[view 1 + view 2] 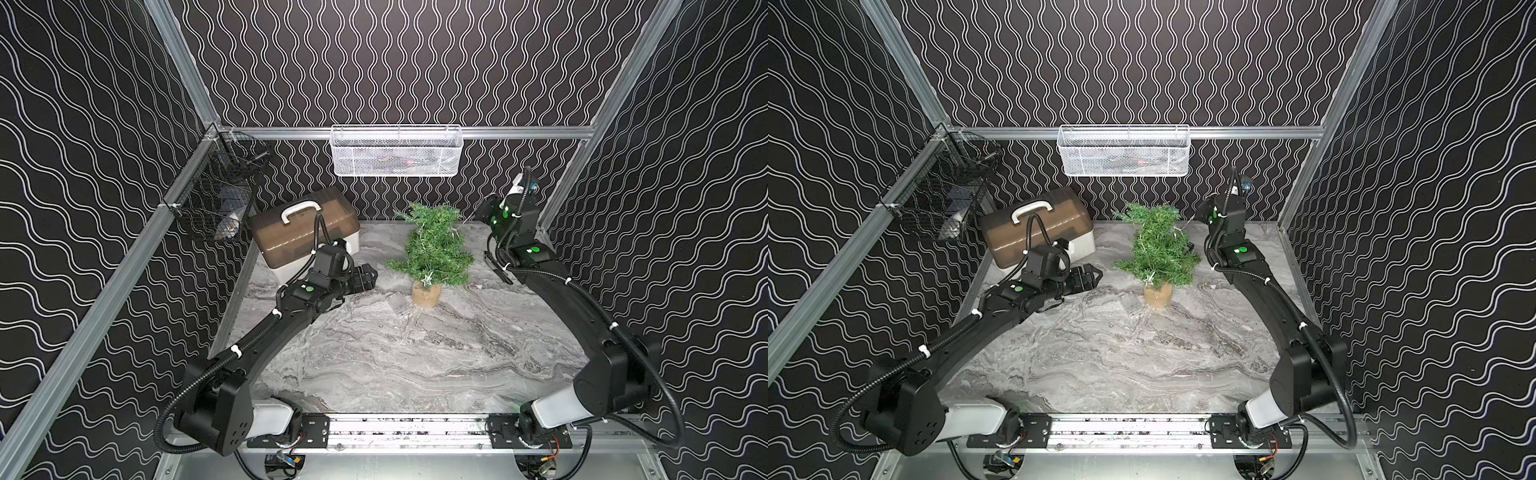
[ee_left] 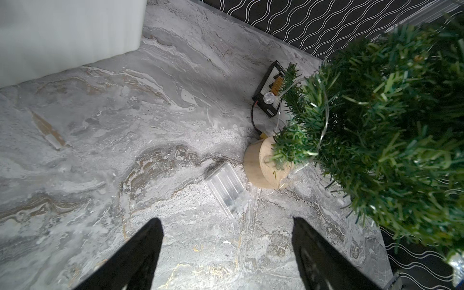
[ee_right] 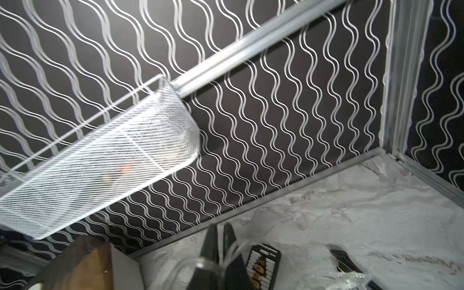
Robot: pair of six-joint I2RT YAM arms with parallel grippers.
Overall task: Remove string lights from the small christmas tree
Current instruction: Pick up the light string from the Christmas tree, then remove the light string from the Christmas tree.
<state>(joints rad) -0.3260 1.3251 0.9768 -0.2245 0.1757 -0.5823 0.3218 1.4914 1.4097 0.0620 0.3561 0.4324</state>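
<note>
Battery box [image 2: 227, 192] is what the next move hangs on, I'd say: the small translucent grey plastic rectangle lies flat on the grey marble table [image 1: 395, 365], just beside the tan wooden base [image 2: 261, 165] of the small christmas tree [image 1: 434, 249], a bushy green artificial pine. The left gripper [image 2: 226, 223] hovers over it with its black fingers wide apart and nothing between them. The box sits just ahead of the tips, and its long axis runs roughly along the way they point, so they'd close across its short side. The left arm is clearly nearer. The string lights [image 1: 426, 279], a thin silvery wire with tiny star bulbs, loop through the branches, so they're mostly on the tree. The right gripper [image 3: 221, 226] is raised near the back corner, fingers pressed together, and it looks like they're pinching a bit of that strand running off the treetop. The tree's low branches overhang that base, so there's a snag risk. The brown-lidded white box [image 1: 307, 232] is behind the left wrist, a black flat board [image 2: 270, 90] behind the tree, and a black flat stick [image 1: 496, 268] under the right arm, all out of the way.
</note>
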